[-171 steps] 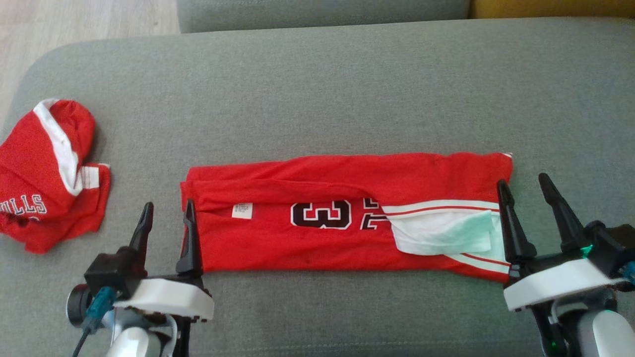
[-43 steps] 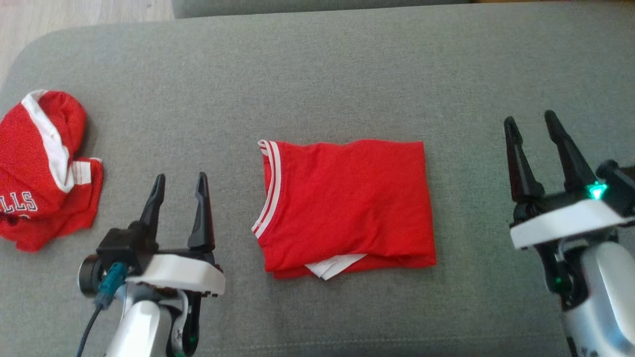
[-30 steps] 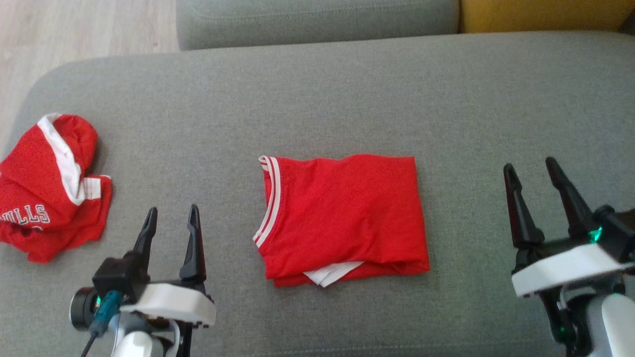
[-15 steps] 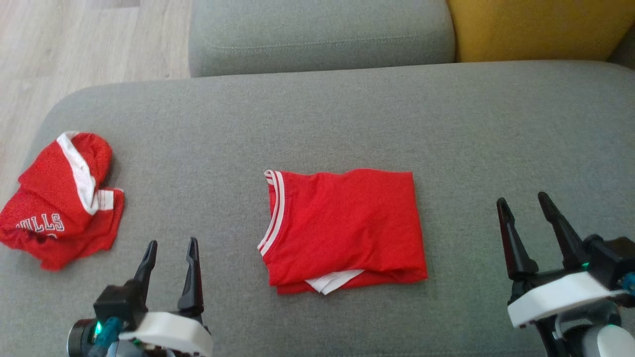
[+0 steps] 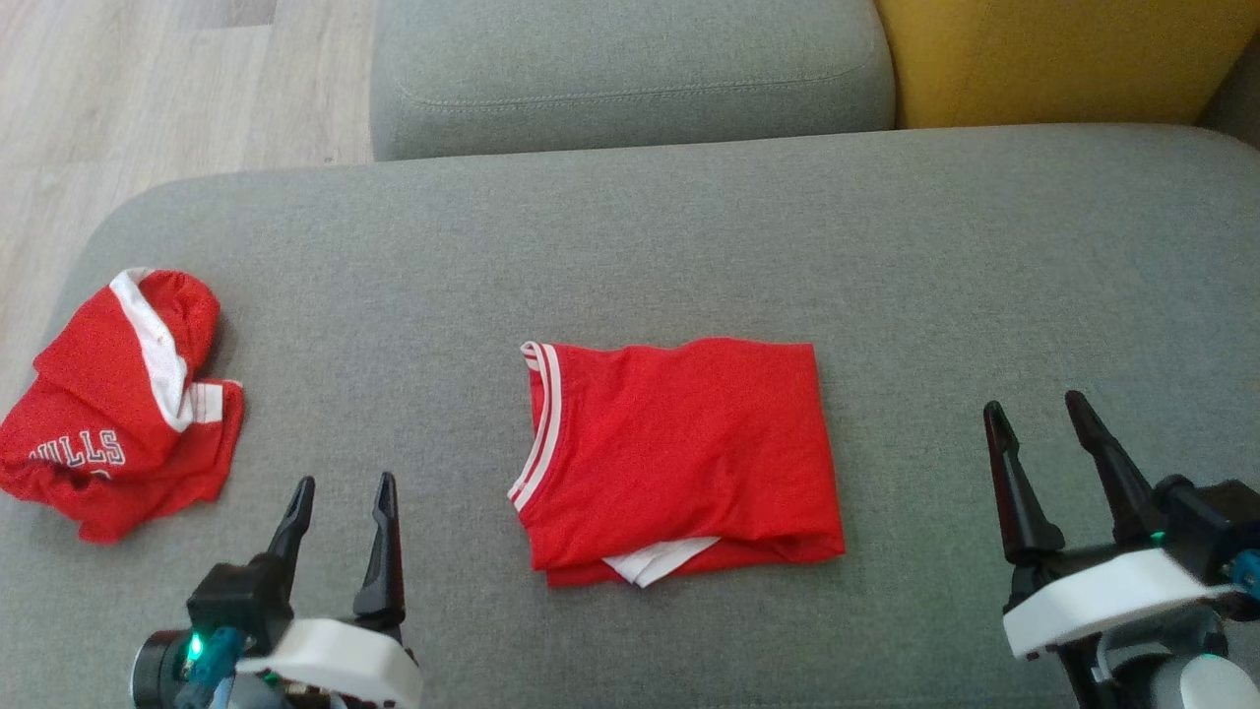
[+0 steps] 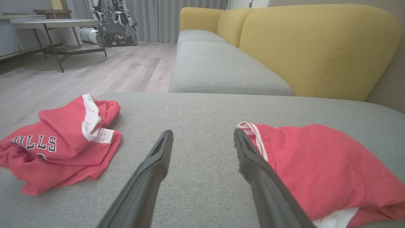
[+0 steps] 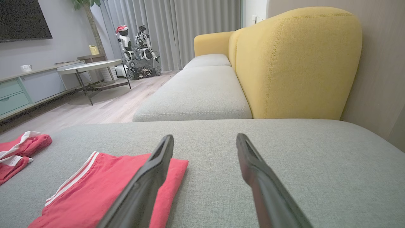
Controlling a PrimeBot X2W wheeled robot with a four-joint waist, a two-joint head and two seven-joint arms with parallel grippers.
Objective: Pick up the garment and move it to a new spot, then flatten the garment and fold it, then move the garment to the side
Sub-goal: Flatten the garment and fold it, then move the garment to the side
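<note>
We are in a living room: a grey sofa point(image 7: 196, 95) with yellow backrests point(image 7: 297, 63) at twelve o'clock, pale wood floor point(image 6: 120, 69), long grey curtains point(image 7: 177, 31), a wall television point(image 7: 22, 19) and a sideboard point(image 7: 28, 88) at ten o'clock, other robots point(image 7: 136, 50) parked by the curtains.

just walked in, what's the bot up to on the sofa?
It is folding laundry. The folded red jersey lies as a compact rectangle on the grey sofa cushion. The left gripper and right gripper hover on either side of it, both open, empty and clear of the cloth. The fold looks done; the move to the side is not yet made. A crumpled red jersey with partial lettering lies at the cushion's left end.
</note>
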